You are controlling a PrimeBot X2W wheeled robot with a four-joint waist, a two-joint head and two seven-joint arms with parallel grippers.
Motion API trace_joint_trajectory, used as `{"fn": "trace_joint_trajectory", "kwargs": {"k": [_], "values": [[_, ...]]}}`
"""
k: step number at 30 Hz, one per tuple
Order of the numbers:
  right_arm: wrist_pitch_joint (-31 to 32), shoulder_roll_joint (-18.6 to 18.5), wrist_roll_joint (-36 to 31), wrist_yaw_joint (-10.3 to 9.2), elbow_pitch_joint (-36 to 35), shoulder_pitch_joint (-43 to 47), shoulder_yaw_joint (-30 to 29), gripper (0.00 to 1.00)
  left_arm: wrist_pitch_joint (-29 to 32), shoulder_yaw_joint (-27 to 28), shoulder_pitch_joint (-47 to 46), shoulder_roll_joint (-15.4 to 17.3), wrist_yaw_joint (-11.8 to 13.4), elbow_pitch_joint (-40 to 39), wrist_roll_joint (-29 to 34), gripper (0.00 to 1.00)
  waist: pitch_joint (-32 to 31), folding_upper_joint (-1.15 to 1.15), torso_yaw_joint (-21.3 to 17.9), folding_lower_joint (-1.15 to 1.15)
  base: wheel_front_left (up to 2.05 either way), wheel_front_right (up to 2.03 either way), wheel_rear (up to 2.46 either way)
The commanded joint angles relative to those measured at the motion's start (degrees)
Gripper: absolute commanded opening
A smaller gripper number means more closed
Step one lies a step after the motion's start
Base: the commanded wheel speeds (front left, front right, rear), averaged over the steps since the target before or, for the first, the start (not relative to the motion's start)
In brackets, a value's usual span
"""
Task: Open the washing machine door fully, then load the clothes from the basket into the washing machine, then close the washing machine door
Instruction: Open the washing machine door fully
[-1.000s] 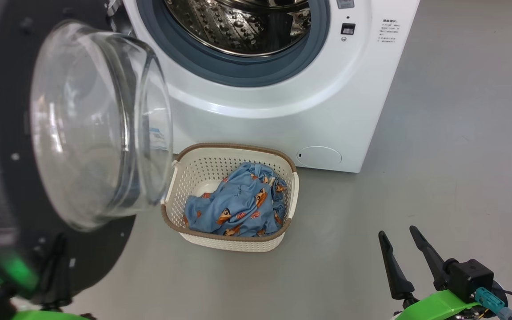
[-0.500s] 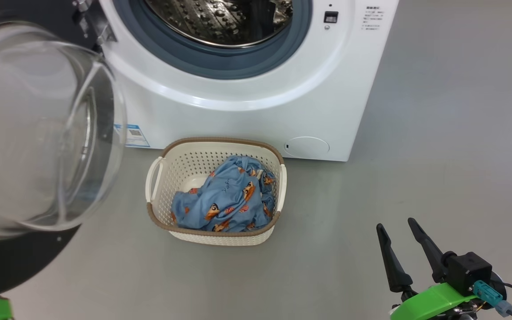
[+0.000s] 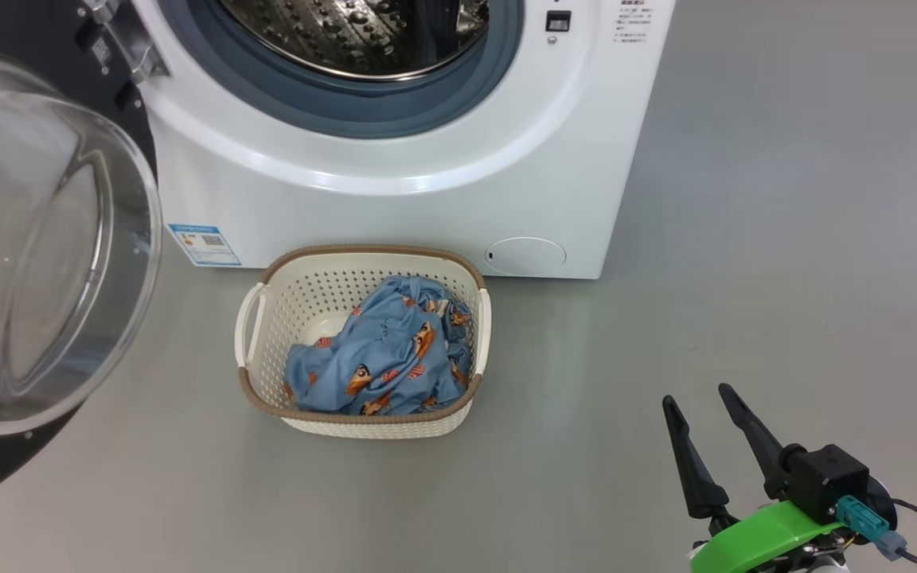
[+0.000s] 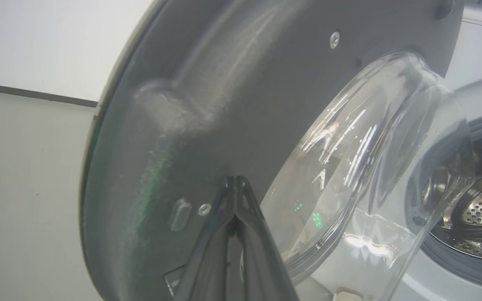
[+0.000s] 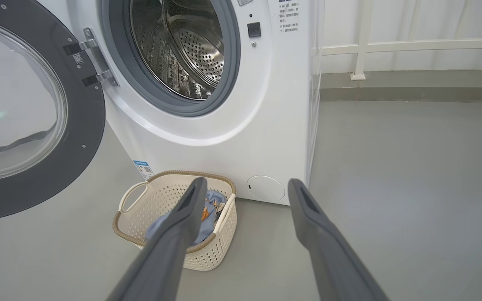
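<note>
On the floor just before the washing machine (image 3: 427,207), the basket (image 3: 363,422) holds the clothes (image 3: 379,358); we see none in the drum (image 3: 355,40). We judge the first step nearly done: the washing machine door (image 5: 86,125) stands wide open at the left. Our left gripper (image 4: 236,188) is pressed shut, tips at the door's inner face; our right gripper (image 3: 697,395) hangs spread and empty. Loading and closing remain.

1. Bright, soft light everywhere.
2. White shine streaks the glass bowl in the big round black washing machine door (image 4: 266,104).
3. Up close, the door's dark part looks blurry, with a faint green glow.
</note>
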Motion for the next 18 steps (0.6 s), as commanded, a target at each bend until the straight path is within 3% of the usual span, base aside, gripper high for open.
{"fn": "trace_joint_trajectory", "kwargs": {"k": [1, 18], "values": [[-0.7, -0.1, -0.4, 0.09, -1.2, -1.6, 1.4, 1.00, -0.4, 1.9, -1.9, 4.2, 0.3, -0.3, 0.9, 0.00, 0.0, 0.00, -0.3, 0.00, 0.00, 0.00, 0.00], [-0.7, -0.1, -0.4, 0.09, -1.1, -1.5, 1.4, 1.00, -0.4, 0.9, -5.4, 8.8, 0.3, 6.3, 2.4, 0.00, 0.4, 0.00, -1.6, 0.00, 0.00, 0.00, 0.00]]}}
